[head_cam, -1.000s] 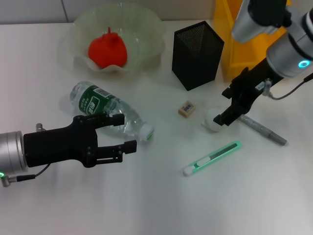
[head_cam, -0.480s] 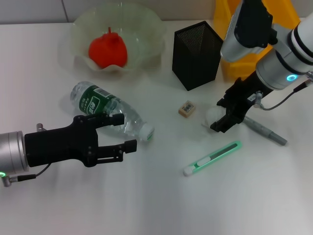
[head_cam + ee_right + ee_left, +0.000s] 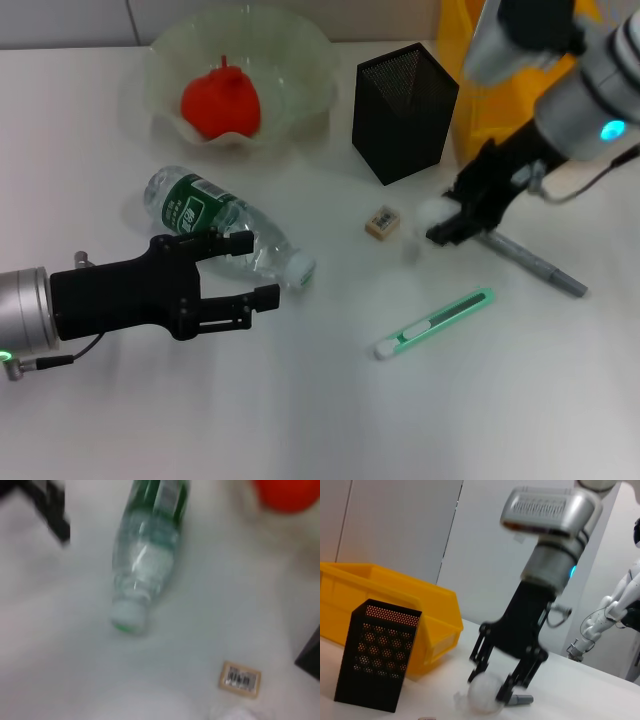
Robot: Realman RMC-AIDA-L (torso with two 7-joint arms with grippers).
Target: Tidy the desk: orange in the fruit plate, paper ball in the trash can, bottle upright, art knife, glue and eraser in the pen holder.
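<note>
My right gripper (image 3: 441,224) is shut on the white paper ball (image 3: 431,211) and holds it a little above the table, in front of the black mesh pen holder (image 3: 403,110). The left wrist view shows that gripper (image 3: 488,693) clamped around the ball (image 3: 484,697). The orange (image 3: 220,105) lies in the fruit plate (image 3: 240,30). A clear bottle (image 3: 220,225) lies on its side, with my open left gripper (image 3: 258,267) just in front of it. On the table are the eraser (image 3: 381,222), the green art knife (image 3: 435,322) and the grey glue stick (image 3: 535,262).
A yellow bin (image 3: 480,100) stands behind the pen holder on the right. The right wrist view looks down on the bottle (image 3: 150,550) and the eraser (image 3: 240,677).
The right gripper has risen and shifted toward the back with the paper ball in it; the ball has left the table. The left arm has not moved.
</note>
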